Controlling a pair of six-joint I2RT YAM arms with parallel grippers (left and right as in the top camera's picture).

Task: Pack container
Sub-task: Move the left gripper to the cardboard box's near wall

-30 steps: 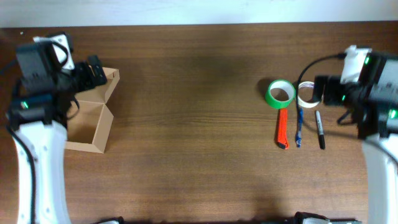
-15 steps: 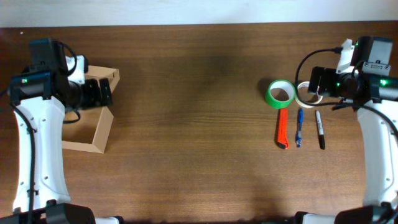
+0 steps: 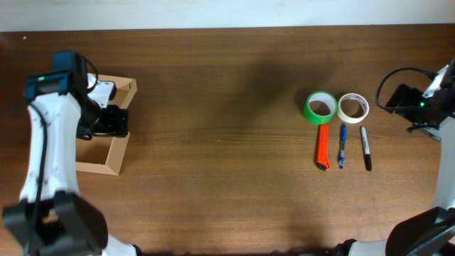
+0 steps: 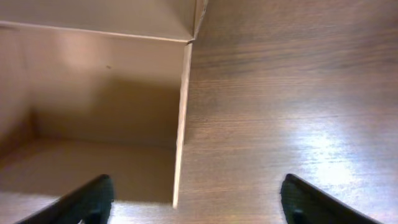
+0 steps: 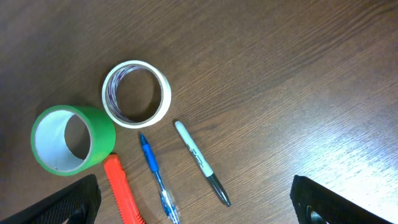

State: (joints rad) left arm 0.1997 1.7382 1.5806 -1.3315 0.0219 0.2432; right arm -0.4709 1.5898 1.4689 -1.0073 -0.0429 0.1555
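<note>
- You find the container (image 3: 119,148) near the left edge of the table (image 3: 227,142), toward its far-left corner. It is open at the top, and its bare cardboard floor shows.
- Your left gripper (image 3: 114,121) hangs over the container's right-hand wall. In the left wrist view its fingers (image 4: 93,198) stand wide apart. One is above the box interior and the other above the table, with the wall's edge between them. Nothing is clamped, and you cannot tell whether either finger touches the cardboard.
- Your right gripper (image 3: 402,99) sits near the right edge of the table, clear of the items. Its fingers (image 5: 65,205) are spread wide and hold nothing.
- Toward the right edge, the green tape roll (image 3: 320,107) and the white tape roll (image 3: 353,108) lie flat, just beside each other.
- Just on the near side of the rolls lie three things, roughly parallel: the orange utility knife (image 3: 323,148), the blue pen (image 3: 342,146) and the black marker (image 3: 366,148).
- All five items lie well apart from the container.
</note>
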